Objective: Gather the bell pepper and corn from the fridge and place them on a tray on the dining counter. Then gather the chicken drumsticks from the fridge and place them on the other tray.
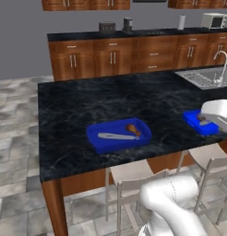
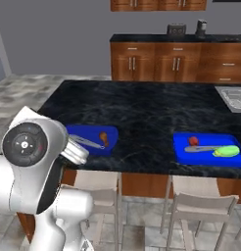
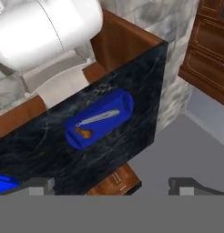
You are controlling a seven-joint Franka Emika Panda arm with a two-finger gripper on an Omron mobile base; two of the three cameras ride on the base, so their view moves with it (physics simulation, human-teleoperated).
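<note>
The arm (image 2: pixel 41 196) is glossy white, built of fat rounded segments. One joint wears a dark grey round cap (image 2: pixel 24 142) with a ribbed silver collar (image 2: pixel 73 149) beside it. Two small grey fingertips (image 3: pixel 41 185) end it.

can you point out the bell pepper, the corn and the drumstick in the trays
bell pepper (image 2: pixel 193 141), right base view, on the middle of its red top
corn (image 2: pixel 226 151), right base view, on the middle of the yellow-green cob
drumstick (image 1: pixel 132 129), left base view, on its thick orange-brown end
</note>
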